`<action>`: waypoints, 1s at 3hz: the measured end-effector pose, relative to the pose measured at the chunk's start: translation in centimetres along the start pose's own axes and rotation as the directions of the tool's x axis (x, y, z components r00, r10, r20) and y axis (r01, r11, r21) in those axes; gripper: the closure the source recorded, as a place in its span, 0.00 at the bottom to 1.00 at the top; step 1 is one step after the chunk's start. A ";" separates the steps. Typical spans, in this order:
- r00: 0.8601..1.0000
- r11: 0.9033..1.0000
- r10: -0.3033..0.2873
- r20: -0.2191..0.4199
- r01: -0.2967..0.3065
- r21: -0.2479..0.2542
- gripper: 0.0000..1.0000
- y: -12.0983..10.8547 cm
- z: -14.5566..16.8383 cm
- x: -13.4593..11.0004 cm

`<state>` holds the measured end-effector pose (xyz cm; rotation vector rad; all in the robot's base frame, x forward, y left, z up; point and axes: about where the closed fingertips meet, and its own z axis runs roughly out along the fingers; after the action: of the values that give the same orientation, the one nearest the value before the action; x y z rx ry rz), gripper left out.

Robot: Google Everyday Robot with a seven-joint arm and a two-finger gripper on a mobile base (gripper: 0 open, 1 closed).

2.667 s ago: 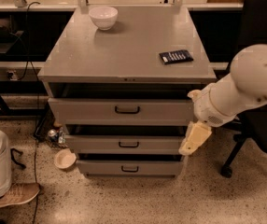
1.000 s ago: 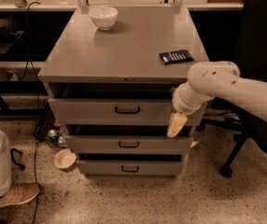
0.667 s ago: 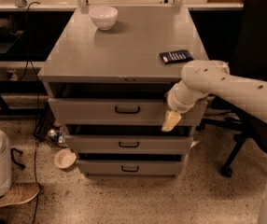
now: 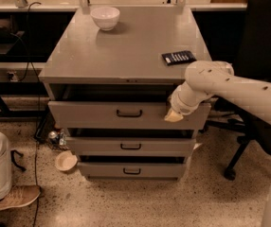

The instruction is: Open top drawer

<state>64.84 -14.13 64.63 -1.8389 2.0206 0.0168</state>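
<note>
Grey cabinet top (image 4: 126, 51): white bowl (image 4: 105, 17) upright at far left corner; flat black device (image 4: 178, 57) near right edge, well apart from bowl. Speckled floor (image 4: 102, 202): cabinet stands on it; pale dish (image 4: 66, 161) just beside its lower left corner; tan shoe (image 4: 13, 197) at left; chair base (image 4: 235, 160) at right. Gripper (image 4: 173, 116) at top drawer (image 4: 93, 115) front, right of handle.

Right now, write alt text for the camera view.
The tool is at the front of the top drawer, right of its handle; the drawer looks barely pulled out. A white bowl sits on the cabinet above.
</note>
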 end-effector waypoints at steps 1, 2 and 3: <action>1.000 1.000 0.000 0.000 0.000 0.000 0.92 -0.1 -0.5 -0.2; 1.000 1.000 0.000 0.000 0.000 0.000 1.00 -0.1 -0.5 -0.2; 1.000 1.000 0.000 0.000 0.000 0.000 1.00 -0.1 -0.5 -0.2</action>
<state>64.84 -14.12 65.22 -1.8390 2.0207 0.0171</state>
